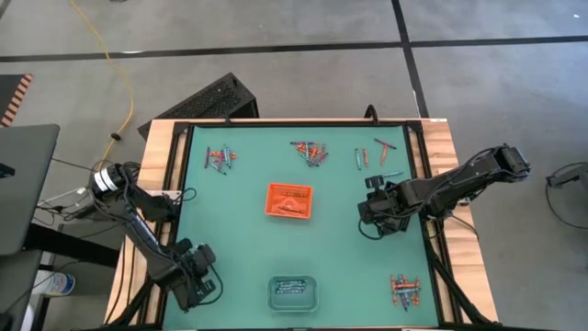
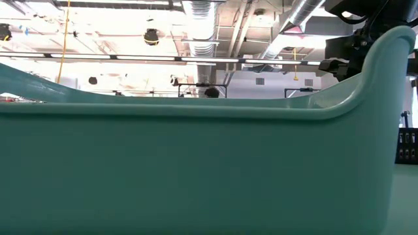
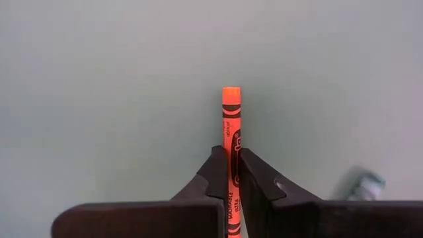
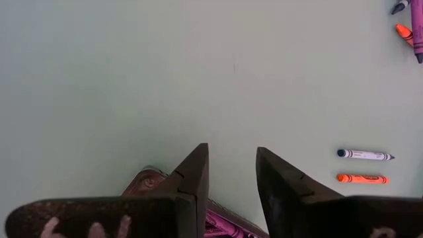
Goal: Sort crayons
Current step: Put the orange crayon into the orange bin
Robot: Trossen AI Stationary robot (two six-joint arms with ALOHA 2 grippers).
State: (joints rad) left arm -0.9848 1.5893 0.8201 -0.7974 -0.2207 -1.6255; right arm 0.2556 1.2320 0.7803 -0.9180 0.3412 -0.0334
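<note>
Nearest the lens: orange crayon (image 3: 231,142) pinched between pressed-together fingers (image 3: 258,182) of left pincer (image 1: 197,280), near front-left corner of green desk (image 1: 239,230), tip sticking out past the fingertips. Step in hand, by judgement: lift and carry to orange tray (image 1: 289,200) at mid-desk. Best done with a straight lift first, grip kept firm since thin stick could pivot, then release low over the tray. Green tray (image 1: 293,292) at the front edge sits beside the likely path; worth passing above it. Right pincer (image 1: 372,221) part open over right-centre desk, something magenta under it, identity unclear. Loose crayons (image 1: 310,152) heaped along far edge, more at front right (image 1: 404,291); two singles (image 4: 363,166) near right pincer.
</note>
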